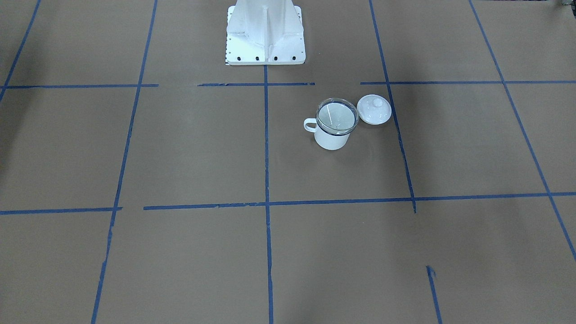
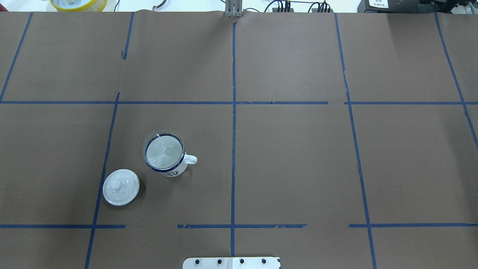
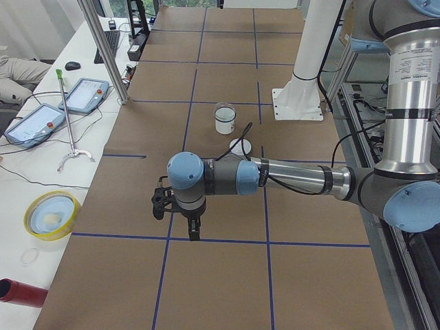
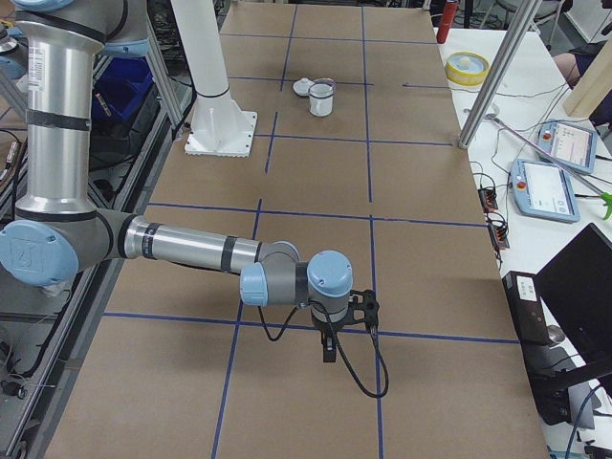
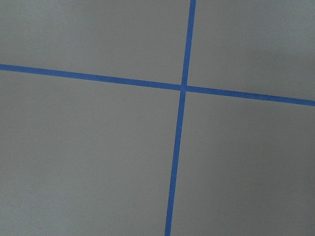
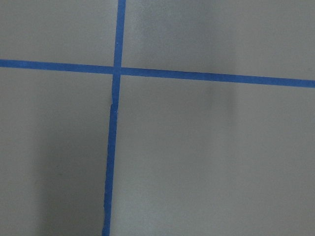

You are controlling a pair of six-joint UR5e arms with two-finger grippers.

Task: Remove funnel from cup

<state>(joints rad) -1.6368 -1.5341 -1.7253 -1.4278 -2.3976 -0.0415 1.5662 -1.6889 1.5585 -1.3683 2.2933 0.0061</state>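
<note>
The white enamel cup [image 1: 332, 138] with a dark blue rim stands upright on the brown table. The clear funnel [image 1: 336, 116] sits in its mouth, its wide rim resting on the cup's rim. Both also show in the overhead view, the cup [image 2: 176, 170] and the funnel [image 2: 164, 151] left of centre. My left gripper [image 3: 194, 231] shows only in the exterior left view, far from the cup, pointing down over the table. My right gripper [image 4: 328, 350] shows only in the exterior right view, far from the cup. I cannot tell whether either is open or shut.
A white domed lid with a knob [image 2: 120, 186] lies on the table beside the cup. A white pillar [image 1: 265, 33] stands at the table's middle edge. Blue tape lines grid the brown surface. Both wrist views show only table and tape.
</note>
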